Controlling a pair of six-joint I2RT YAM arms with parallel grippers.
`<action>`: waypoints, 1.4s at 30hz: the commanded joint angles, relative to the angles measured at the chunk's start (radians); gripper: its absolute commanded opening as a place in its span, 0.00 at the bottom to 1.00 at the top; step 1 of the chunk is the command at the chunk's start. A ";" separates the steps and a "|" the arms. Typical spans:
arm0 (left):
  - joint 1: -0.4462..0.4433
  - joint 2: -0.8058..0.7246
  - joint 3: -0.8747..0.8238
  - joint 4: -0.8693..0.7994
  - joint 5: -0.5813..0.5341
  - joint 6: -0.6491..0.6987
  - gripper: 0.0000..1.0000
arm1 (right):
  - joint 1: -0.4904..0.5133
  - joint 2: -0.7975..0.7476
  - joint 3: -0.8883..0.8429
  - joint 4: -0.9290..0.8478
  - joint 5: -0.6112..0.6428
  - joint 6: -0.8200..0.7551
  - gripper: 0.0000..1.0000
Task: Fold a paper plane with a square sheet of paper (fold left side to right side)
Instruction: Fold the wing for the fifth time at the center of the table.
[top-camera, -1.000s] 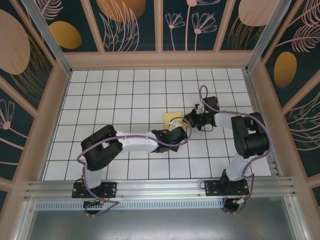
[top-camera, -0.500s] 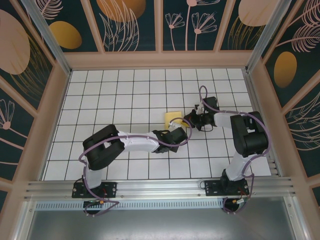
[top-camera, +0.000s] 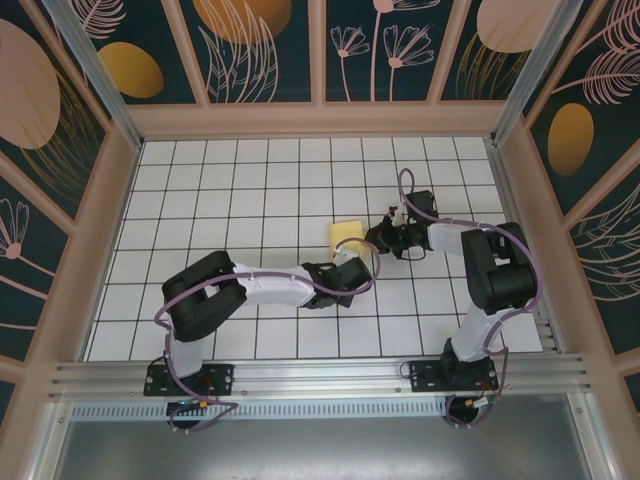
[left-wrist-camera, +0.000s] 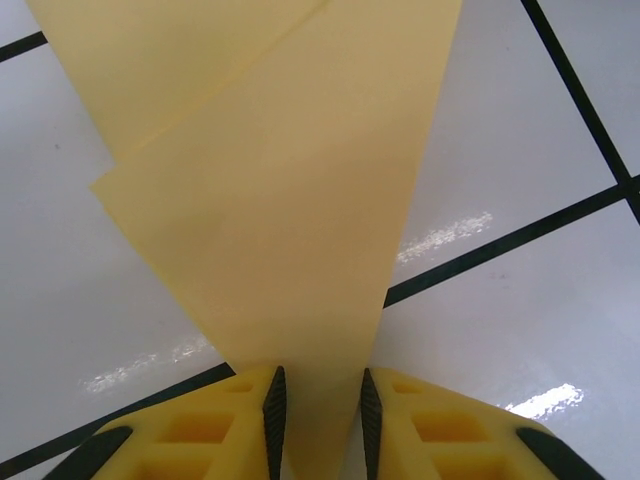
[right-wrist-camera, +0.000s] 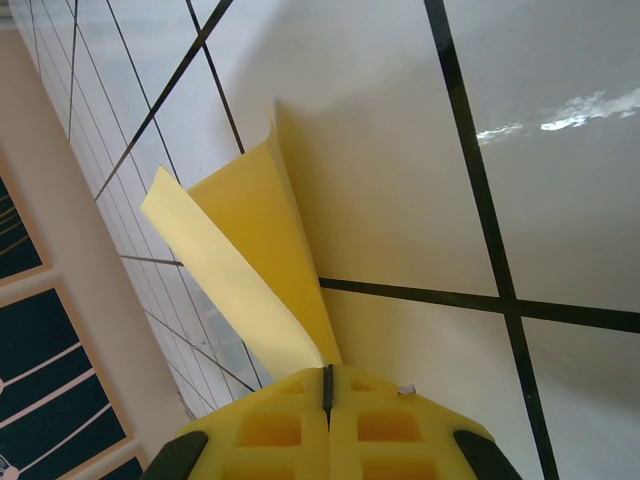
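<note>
Top external view: right hand (right-wrist-camera: 327, 385) clenched on the square sheet of paper (right-wrist-camera: 270, 260) mid counter (top-camera: 200, 200), three-o'clock edge; left hand (left-wrist-camera: 320, 410) straddles its six-o'clock corner, grip unclear. Looks featherlight, floppy: pinch corners gently.

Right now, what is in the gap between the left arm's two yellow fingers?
The square sheet of paper: in the left wrist view its narrowing end runs into the gap between the left end effector's fingers, which stand apart.
</note>
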 joint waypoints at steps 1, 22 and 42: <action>-0.009 -0.020 -0.014 -0.020 0.010 -0.004 0.28 | 0.003 0.009 0.025 -0.017 0.008 -0.022 0.00; -0.023 -0.142 -0.037 -0.012 0.019 0.011 0.32 | 0.002 0.012 0.034 -0.026 0.010 -0.028 0.00; -0.023 0.044 0.096 -0.105 -0.059 0.015 0.34 | 0.004 0.016 0.029 -0.027 0.007 -0.031 0.00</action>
